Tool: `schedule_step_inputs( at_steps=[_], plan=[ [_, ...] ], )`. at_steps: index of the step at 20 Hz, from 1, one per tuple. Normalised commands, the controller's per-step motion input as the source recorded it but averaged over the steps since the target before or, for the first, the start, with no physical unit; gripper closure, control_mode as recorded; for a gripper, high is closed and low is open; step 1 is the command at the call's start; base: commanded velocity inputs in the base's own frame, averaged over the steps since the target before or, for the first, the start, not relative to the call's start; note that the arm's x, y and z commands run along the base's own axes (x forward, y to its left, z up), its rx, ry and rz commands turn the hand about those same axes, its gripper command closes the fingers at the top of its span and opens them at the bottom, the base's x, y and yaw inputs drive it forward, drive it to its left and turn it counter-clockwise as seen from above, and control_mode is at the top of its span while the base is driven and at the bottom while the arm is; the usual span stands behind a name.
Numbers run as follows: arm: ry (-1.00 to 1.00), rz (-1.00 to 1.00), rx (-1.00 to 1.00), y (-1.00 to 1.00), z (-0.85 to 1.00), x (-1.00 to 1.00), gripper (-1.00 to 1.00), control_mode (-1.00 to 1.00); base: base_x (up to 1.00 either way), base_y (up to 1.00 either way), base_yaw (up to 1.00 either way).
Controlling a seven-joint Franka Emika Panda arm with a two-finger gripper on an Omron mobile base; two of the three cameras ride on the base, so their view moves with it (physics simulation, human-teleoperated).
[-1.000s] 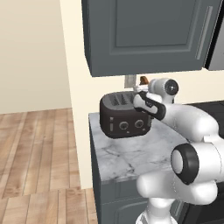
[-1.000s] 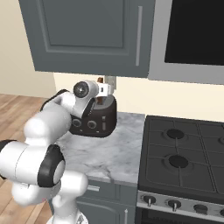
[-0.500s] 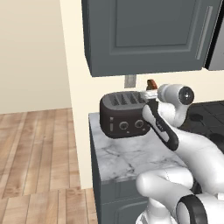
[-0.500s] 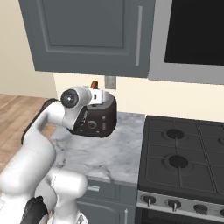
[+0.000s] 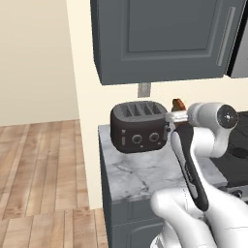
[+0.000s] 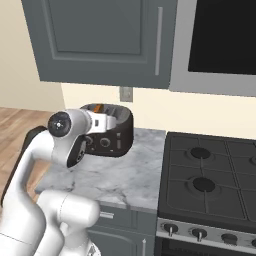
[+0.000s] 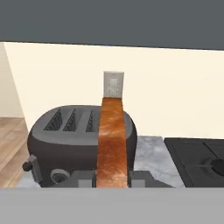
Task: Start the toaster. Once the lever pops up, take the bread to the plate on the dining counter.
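Observation:
The dark grey toaster point(image 5: 138, 127) point(image 6: 118, 136) point(image 7: 65, 140) stands on a small marble-topped cabinet against the wall. A brown slice of bread point(image 5: 178, 103) point(image 6: 98, 107) point(image 7: 112, 140) is clamped on edge in my gripper point(image 5: 177, 111) point(image 6: 99, 113) point(image 7: 112, 178), which is shut on it. The bread hangs clear of the slots, just in front of the toaster and about level with its top. In the hand view the slice stands upright in front of the toaster. The plate and the dining counter are out of view.
The marble top point(image 5: 140, 172) point(image 6: 125, 175) ends at a wall corner on the left, with wooden floor point(image 5: 38, 164) beyond. A black stove point(image 6: 210, 180) adjoins it on the right. Grey wall cabinets point(image 5: 160, 38) hang low above, and an outlet point(image 7: 113, 84) sits behind the toaster.
The hand with the bread has drawn back from above the toaster's slots to in front of it and slightly lower. The toaster has stayed put.

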Motion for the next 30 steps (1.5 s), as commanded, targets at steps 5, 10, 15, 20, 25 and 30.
schedule_step_inputs(
  at_steps=[5,10,15,20,25,30],
  plan=[
    [0.17,0.0,0.0,0.0,0.04,-0.99,1.0,-1.0,0.0,0.0,0.0],
    [0.22,0.0,0.0,0.0,0.08,-0.95,1.0,-1.0,0.0,0.0,0.0],
    [0.23,-0.04,0.0,0.0,0.12,-0.84,1.0,-1.0,0.0,0.0,0.0],
    [0.15,-0.1,0.0,0.05,0.08,-0.35,1.0,-1.0,0.0,0.0,0.0],
    [0.05,-0.01,0.02,0.0,0.06,0.0,1.0,-1.0,0.0,0.0,0.0],
    [0.04,0.0,0.02,-0.01,0.0,0.0,1.0,-1.0,0.0,0.0,0.0]
  ],
)
